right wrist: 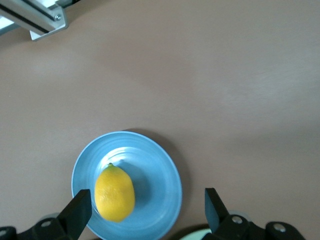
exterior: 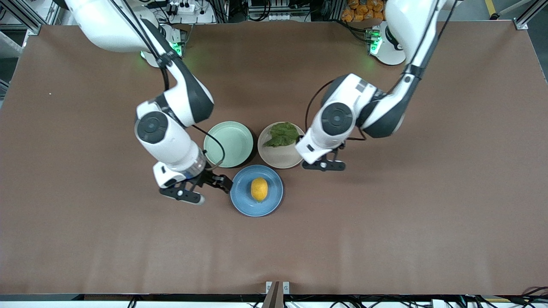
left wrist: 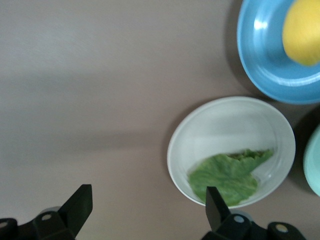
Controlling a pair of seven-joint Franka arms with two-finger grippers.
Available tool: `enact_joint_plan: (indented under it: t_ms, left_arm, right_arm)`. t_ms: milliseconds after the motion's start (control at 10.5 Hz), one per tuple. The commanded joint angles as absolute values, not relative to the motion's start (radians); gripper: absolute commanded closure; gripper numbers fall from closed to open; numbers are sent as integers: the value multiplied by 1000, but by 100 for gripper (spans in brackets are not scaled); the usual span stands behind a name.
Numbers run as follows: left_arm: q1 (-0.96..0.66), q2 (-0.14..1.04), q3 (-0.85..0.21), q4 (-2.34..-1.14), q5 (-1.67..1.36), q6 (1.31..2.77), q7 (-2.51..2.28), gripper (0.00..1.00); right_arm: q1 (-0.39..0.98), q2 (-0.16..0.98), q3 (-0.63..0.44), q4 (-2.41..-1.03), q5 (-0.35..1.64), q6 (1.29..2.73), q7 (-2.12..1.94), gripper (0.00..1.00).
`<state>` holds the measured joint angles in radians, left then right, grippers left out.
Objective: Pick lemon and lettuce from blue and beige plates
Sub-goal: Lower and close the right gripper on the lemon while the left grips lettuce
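Lemon (exterior: pixel 259 189) upright-lengthwise on blue plate (exterior: pixel 276 201)

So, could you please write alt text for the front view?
A lemon lies on a blue plate and lettuce on a beige plate. The right end effector and left end effector, both open, hover beside the plates.

The table (exterior: pixel 85 239) looks like matt brown cloth. On it, the blue plate (exterior: pixel 274 199) shows a soft sheen. The lemon (exterior: pixel 259 189) looks smooth, the lettuce (exterior: pixel 282 134) crinkled.
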<state>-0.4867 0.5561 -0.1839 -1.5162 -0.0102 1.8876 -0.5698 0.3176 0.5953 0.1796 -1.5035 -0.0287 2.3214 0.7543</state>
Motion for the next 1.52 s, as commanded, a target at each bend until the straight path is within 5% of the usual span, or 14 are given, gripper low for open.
enact_joint_plan:
  t_ms: [0, 1424]
  left_arm:
    - [-540, 616, -175, -1490, 6, 1888, -618, 0]
    - [-669, 799, -178, -1488, -18, 2134, -747, 0]
  right_arm:
    - [337, 669, 210, -1471, -34, 2412, 788, 0]
    - [423, 856, 210, -1466, -126, 2663, 804, 0]
